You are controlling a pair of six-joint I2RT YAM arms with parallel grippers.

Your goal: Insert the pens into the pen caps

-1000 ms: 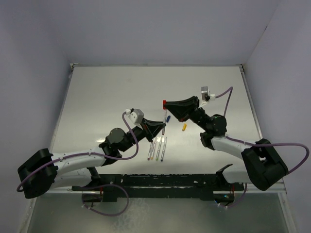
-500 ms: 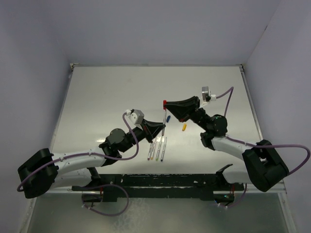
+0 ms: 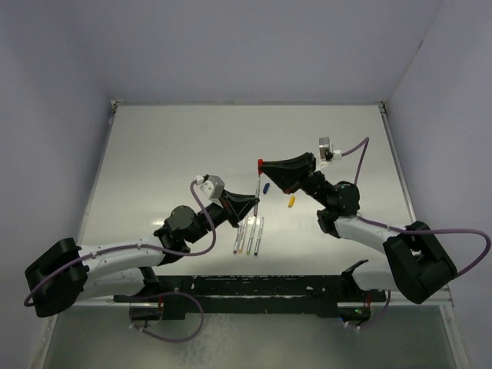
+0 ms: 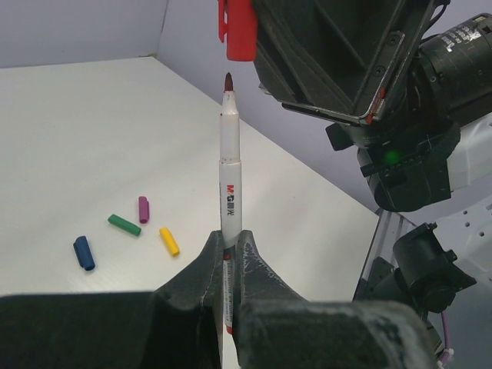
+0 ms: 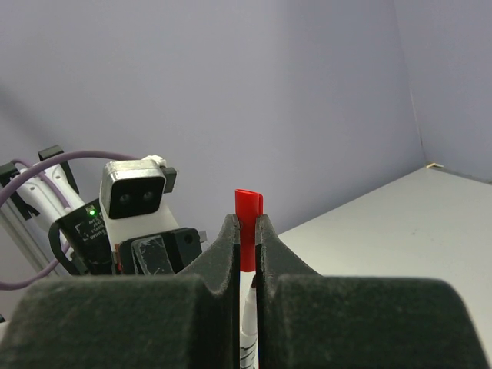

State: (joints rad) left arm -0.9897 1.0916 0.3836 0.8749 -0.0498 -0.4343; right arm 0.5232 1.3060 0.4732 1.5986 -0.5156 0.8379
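One pen (image 4: 228, 169) is up in the air, standing upright with the left gripper (image 4: 231, 242) pinching it low on the barrel; compared with a second ago the left arm has nudged it down and out a touch, so the dark red tip now sits just under the mouth of the red cap (image 4: 240, 31), close but not inside as far as I can tell; the right gripper (image 5: 246, 231) has barely budged, fingers squeezed onto that cap with the open end facing down; to me that says the lining-up is nearly done and what's left for this pair is a straight push together, though from the left wrist view the tip looks a hair off-centre, so a small sideways fix may come first; the pen itself is a slim whitish barrel with red print and a necked-down nose; the blue cap (image 4: 83, 252), green cap (image 4: 124, 224), purple cap (image 4: 144, 209) and yellow cap (image 4: 169, 241) lie loose and close together on the table (image 3: 169, 154); the remaining pens (image 3: 249, 236) lie side by side near the left arm, uncapped.
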